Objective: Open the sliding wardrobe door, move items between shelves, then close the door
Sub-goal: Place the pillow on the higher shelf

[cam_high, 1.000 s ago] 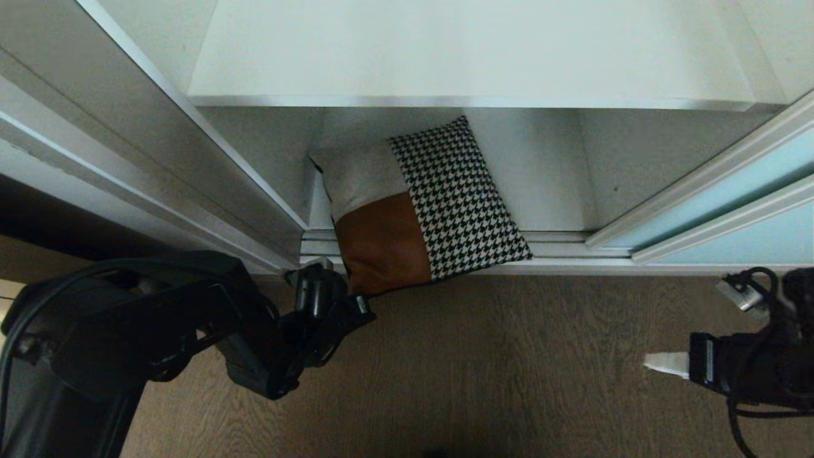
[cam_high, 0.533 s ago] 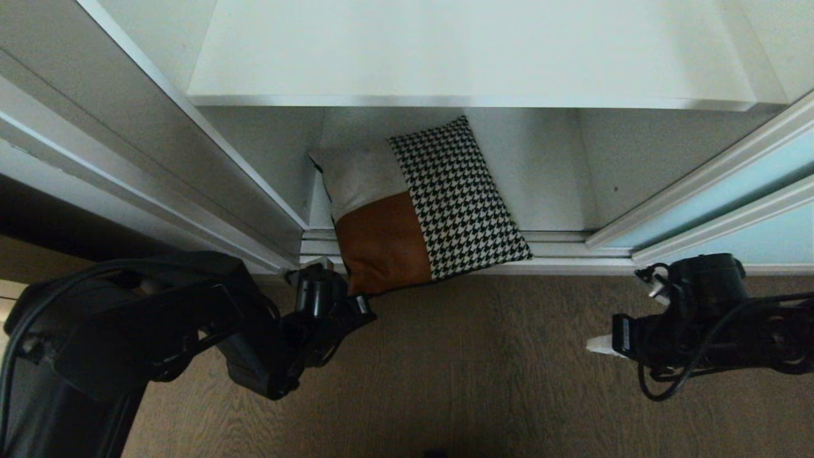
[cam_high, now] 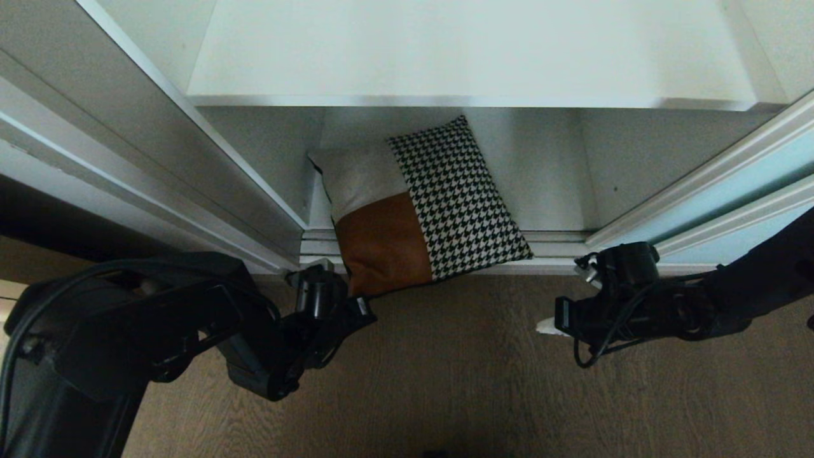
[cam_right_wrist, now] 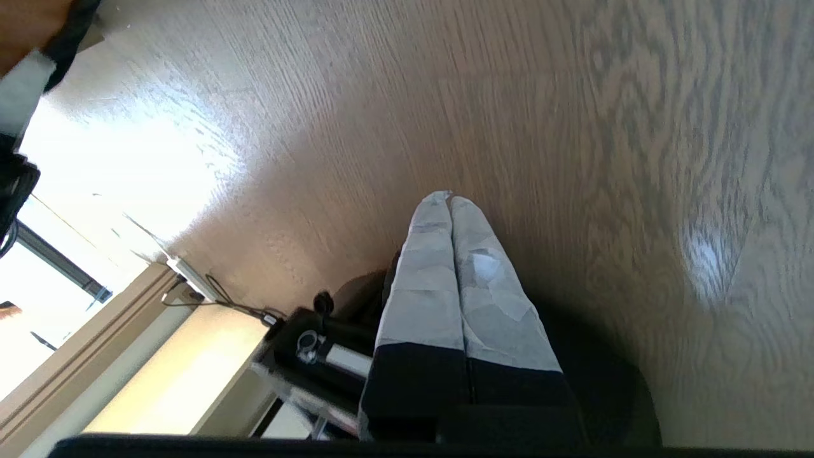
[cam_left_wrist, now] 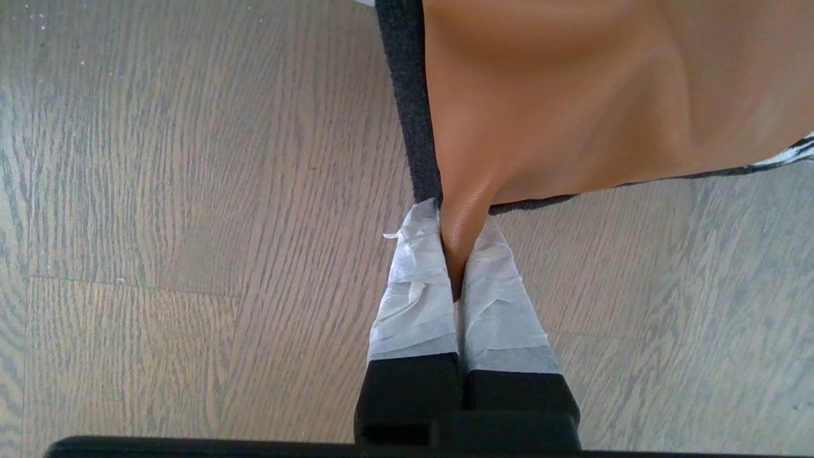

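Observation:
The cushion, houndstooth with a rust-brown and a beige patch, lies on the lowest of the shelves, and its near end hangs over the door track. My left gripper is shut on its rust-brown corner; in the left wrist view the taped fingers pinch that corner of the cushion above the floor. My right gripper hovers over the floor to the cushion's right, shut with nothing in it. The sliding wardrobe door, pale aqua glass, stands slid aside at the right. An upper shelf is bare.
Grey door panels and frame bound the opening on the left. The bottom track runs along the front of the wardrobe. Wooden floor lies before it. Part of the robot's base shows in the right wrist view.
My right arm has swung in from the far right toward the cushion and nearer the wardrobe, gripper still shut. The left gripper and the cushion have not moved.

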Robot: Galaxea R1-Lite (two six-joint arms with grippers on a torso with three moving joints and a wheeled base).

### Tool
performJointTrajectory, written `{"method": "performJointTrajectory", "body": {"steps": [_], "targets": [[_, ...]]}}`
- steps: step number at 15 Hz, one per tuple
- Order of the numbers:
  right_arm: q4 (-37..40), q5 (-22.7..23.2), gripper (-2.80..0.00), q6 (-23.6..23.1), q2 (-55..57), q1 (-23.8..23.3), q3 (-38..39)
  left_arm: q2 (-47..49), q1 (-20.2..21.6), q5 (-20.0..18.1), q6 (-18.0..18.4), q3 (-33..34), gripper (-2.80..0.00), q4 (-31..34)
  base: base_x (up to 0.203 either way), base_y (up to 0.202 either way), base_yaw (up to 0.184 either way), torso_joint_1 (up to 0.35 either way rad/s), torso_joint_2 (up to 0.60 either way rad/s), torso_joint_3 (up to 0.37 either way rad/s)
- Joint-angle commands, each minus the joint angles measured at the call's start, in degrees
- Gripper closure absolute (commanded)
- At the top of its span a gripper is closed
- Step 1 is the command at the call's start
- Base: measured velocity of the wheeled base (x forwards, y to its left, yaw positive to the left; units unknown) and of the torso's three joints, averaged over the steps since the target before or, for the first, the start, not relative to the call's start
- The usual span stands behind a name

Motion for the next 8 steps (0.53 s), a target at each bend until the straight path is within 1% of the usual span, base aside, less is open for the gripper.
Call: {"method": "performJointTrajectory", "body": {"steps": [1,3,6,8], "targets": [[-0.3,0.2,0.00,0.1,3.0,0.0,-2.9,0.0,-0.7,0.1,-0.2,1.1,0.00,-0.5,0.000,0.000,0.000,0.000,0.00,0.000],[0.1,0.3,0.00,0.1,3.9,0.1,-6.7,-0.2,-1.2,0.2,-0.2,1.7,0.00,-0.7,0.000,0.000,0.000,0.000,0.00,0.000],[4.5,0.3,0.00,-0.2,5.2,0.7,-12.8,-0.3,-1.1,0.2,-0.2,1.2,0.00,-0.5,0.000,0.000,0.000,0.000,0.00,0.000],[5.7,0.3,0.00,-0.7,6.3,1.2,-15.5,0.1,-1.1,0.2,-0.2,1.2,0.00,-0.4,0.000,0.000,0.000,0.000,0.00,0.000]]}}
